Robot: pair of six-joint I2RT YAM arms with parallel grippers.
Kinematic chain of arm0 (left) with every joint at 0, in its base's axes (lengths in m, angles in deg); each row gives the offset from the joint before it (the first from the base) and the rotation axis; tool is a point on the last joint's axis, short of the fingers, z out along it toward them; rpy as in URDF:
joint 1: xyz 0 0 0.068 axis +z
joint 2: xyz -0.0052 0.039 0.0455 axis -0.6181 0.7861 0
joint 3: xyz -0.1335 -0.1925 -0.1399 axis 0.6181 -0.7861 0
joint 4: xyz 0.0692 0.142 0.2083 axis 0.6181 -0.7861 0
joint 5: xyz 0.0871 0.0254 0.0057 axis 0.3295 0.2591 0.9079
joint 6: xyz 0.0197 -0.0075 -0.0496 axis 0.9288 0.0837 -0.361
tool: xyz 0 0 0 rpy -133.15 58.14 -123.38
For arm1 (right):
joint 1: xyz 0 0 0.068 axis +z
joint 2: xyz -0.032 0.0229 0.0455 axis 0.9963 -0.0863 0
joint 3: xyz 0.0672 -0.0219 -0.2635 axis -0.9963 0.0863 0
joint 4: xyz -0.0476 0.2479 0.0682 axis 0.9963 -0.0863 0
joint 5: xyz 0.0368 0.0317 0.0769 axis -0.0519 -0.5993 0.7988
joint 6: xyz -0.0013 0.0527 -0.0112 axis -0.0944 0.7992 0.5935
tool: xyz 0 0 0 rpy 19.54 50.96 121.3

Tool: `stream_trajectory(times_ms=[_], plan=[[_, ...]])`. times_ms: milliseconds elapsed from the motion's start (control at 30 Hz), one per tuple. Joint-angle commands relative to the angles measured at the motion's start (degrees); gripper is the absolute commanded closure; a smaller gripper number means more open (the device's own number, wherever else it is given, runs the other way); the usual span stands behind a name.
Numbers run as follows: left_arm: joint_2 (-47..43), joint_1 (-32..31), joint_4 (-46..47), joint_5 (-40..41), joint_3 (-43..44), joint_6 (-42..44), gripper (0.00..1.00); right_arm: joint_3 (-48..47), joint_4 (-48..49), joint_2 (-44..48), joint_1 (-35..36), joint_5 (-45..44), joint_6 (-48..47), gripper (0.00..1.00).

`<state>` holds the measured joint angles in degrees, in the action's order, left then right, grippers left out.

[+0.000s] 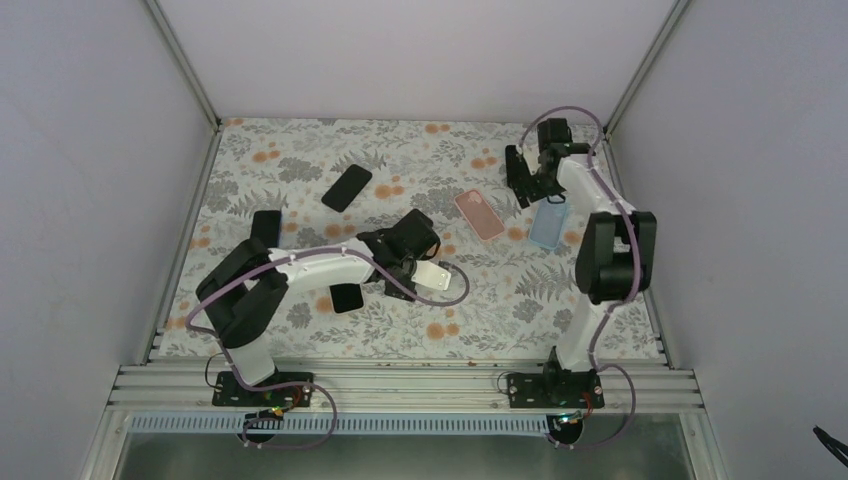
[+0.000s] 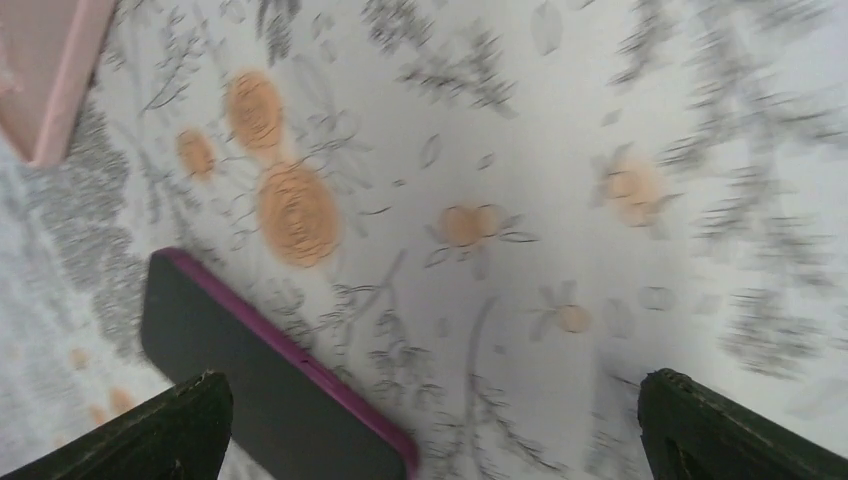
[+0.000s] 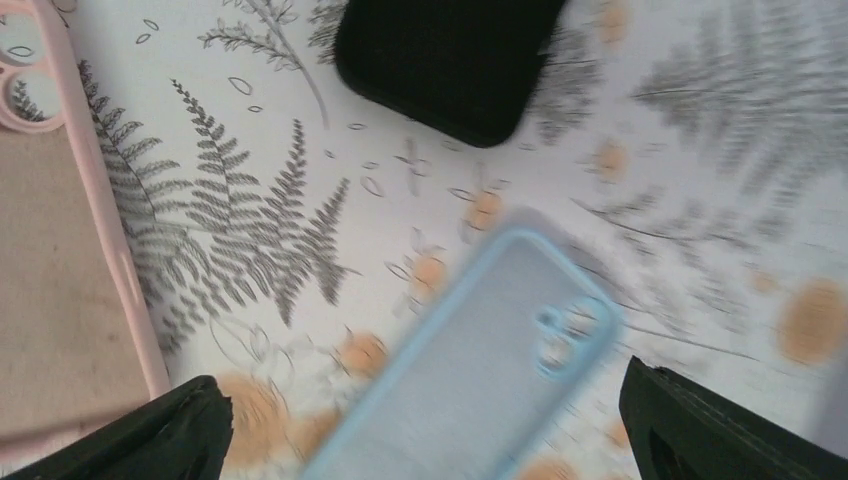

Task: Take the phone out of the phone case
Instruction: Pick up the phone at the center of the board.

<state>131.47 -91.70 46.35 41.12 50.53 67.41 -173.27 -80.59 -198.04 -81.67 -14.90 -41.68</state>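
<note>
Phone case [image 3: 480, 350] lies flat on the counter [image 3: 700, 150], long axis diagonal, camera cutout upper-right; left gripper [image 2: 435, 390] and right gripper [image 3: 427, 385] gape empty.

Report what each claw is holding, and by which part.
Nothing is held. The left claw stands open above a dark phone, and the right claw stands open with the light blue case below it, touching neither finger.

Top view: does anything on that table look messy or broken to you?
Nothing looks broken or spilled. The pink case and blue case lie empty at different angles on the floral cloth, scattered rather than lined up.
</note>
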Motion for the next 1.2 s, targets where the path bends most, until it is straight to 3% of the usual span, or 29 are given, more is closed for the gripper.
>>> stream_trajectory(times_ms=[0,133,233,333,400,533,600,667,700,767,800,1033,1167], plan=[[-5.0,-0.2,-22.2,-12.6,7.9,-7.7,0.00,0.4,-5.6,12.7,3.0,-8.8,-3.8,0.00],[-14.0,4.3,-24.8,-16.4,13.4,-10.5,0.00,0.7,-9.5,20.6,9.1,-3.6,-5.8,0.00],[-19.3,14.2,-23.8,-19.7,16.1,-12.8,0.00,0.6,-12.6,22.3,14.3,4.5,-5.6,0.00],[-24.2,23.6,-18.0,-14.7,12.9,-15.3,0.00,2.6,-12.7,22.0,21.9,10.4,-6.3,0.01],[-25.9,28.7,-15.6,-11.3,8.9,-16.5,0.00,6.1,-9.3,21.5,28.3,8.6,-6.3,0.10],[-27.8,35.4,-12.4,-7.6,-0.2,-18.9,0.04,9.3,-5.2,15.8,39.1,6.1,-5.5,0.39],[-28.7,36.5,-12.0,-7.1,-4.3,-19.6,0.19,8.1,-5.5,11.3,42.5,7.1,-5.2,0.62],[-29.7,37.1,-12.1,-6.4,-7.7,-20.3,0.55,7.0,-5.8,7.4,45.0,8.4,-5.4,0.92],[-30.1,37.4,-12.1,-6.1,-9.2,-20.5,0.73,6.6,-5.7,6.1,46.0,9.2,-5.6,0.96],[-30.9,37.9,-12.2,-6.4,-12.8,-20.9,0.95,6.4,-5.1,4.3,47.5,10.5,-6.4,0.96],[-31.1,38.1,-12.3,-6.6,-14.1,-21.2,0.97,6.4,-4.9,3.5,48.3,10.7,-6.8,0.96],[-27.0,38.3,-12.9,-14.3,-20.3,-24.0,0.98,5.7,-4.6,2.5,49.1,12.5,-8.1,0.96],[-23.9,38.3,-13.3,-17.0,-20.6,-23.9,0.98,7.2,-4.2,6.4,49.1,12.4,-9.2,0.89]])
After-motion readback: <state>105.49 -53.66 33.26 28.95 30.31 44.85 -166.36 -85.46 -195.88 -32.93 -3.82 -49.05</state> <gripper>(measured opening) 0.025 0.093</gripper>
